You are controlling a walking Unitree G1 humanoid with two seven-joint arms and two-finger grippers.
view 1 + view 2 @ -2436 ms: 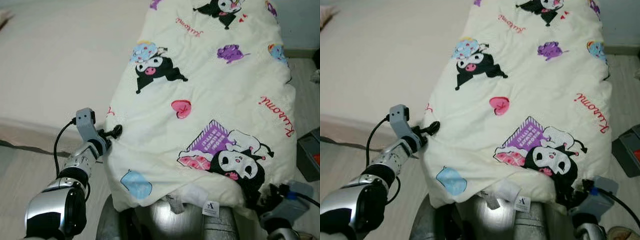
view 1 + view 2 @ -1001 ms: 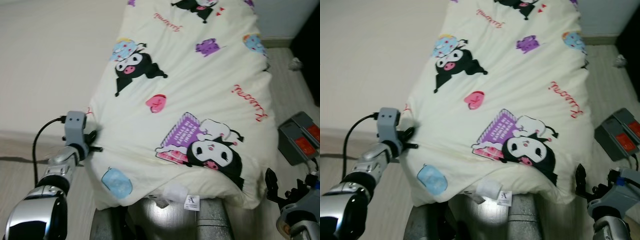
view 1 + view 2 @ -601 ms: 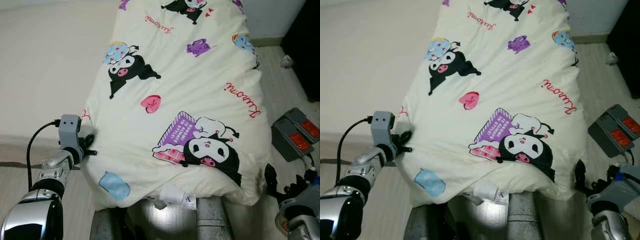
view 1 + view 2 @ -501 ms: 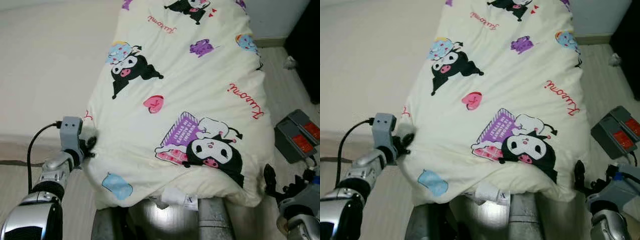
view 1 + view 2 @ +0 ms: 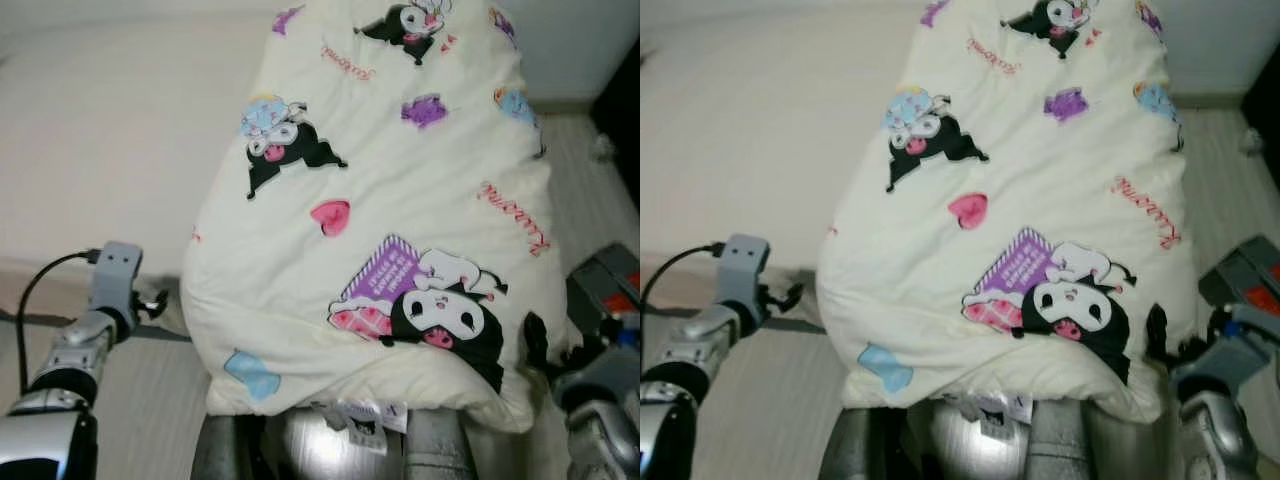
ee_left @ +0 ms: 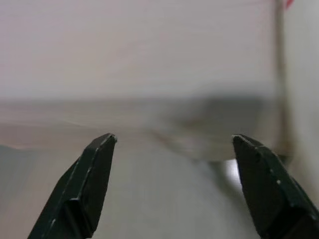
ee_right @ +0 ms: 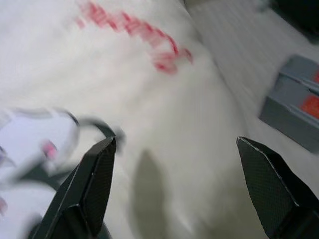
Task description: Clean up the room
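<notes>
Our left end effector [image 5: 152, 302] hangs open, empty, just beside the quilt's [image 5: 400, 200] left edge; our right end effector [image 5: 532, 345], blurred, seems open by its right corner.

Head stereo pair looking down on quilt [image 5: 400, 200], wrist cameras close, sighting along jaws

Soft matt cloth quilt [image 5: 400, 200]; seemingly matt black fingers [image 6: 89, 184].
</notes>
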